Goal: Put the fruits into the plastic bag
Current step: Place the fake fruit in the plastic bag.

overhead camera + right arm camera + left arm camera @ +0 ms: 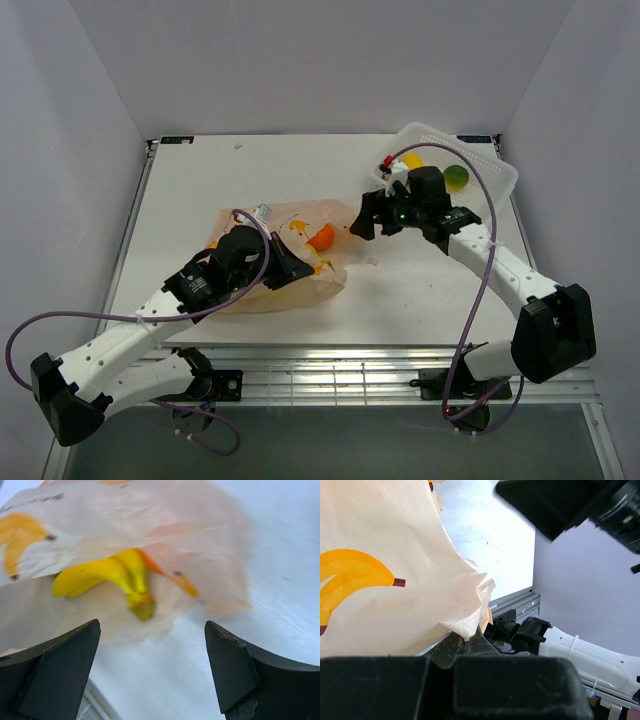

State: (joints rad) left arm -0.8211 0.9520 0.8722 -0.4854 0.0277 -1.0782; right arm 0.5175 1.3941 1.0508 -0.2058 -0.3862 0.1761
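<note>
Half-veiling the banana bunch (115, 572), the plastic bag (395, 540) sits clenched in the left gripper (467, 641); the right gripper (151, 630) gapes.

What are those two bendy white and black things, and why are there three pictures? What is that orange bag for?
They are two robot arms, the left arm and the right arm, bolted at the table's near edge. The big picture looks down from above; the other two come from a small camera on each wrist. The left arm's jaws are shut on an edge of the bag. The right arm's jaws are open and empty, facing the bag's mouth. In the bag lie a banana bunch and an orange. A green fruit sits in the white basket.
</note>
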